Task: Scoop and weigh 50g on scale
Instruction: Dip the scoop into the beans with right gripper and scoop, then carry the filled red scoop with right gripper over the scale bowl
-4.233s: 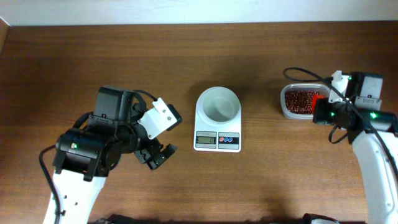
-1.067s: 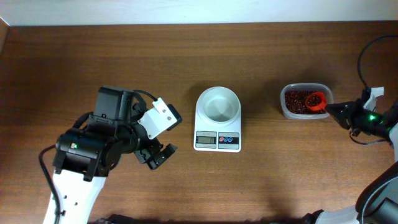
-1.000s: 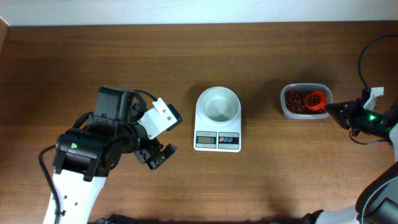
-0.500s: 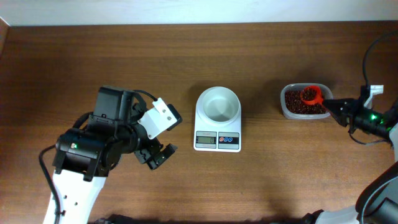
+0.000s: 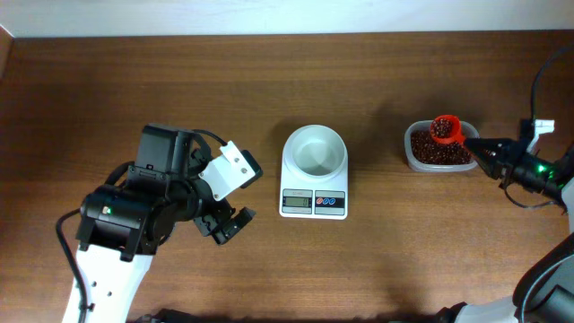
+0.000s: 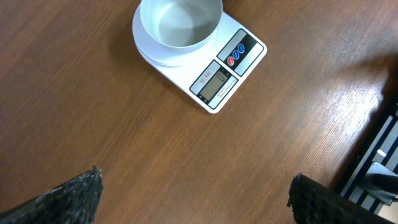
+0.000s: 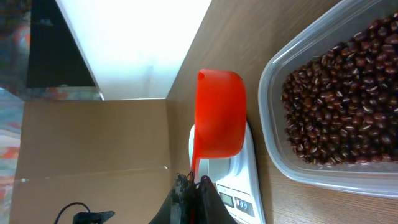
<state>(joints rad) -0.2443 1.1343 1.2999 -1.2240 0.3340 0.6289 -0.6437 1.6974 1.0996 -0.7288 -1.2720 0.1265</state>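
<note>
Orange-red measuring scoop [image 7: 219, 115] pinched at its handle tip by right gripper [image 7: 194, 184], hanging over the clear tub [image 5: 408, 148] of red-brown beans [image 7: 339, 99], well apart from the scale [image 5: 314, 202] and empty bowl [image 5: 314, 151]. Left gripper [image 5: 229, 224] spread wide, idle. Thin grip: could roll mid-carry, scattering beans

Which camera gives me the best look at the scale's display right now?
Left wrist: the scale sits close and unblocked, its display facing the camera, though the digits are too faint to read. Overhead shows it whole but small. The right wrist view catches only a slice of the scale behind the red scoop.
</note>
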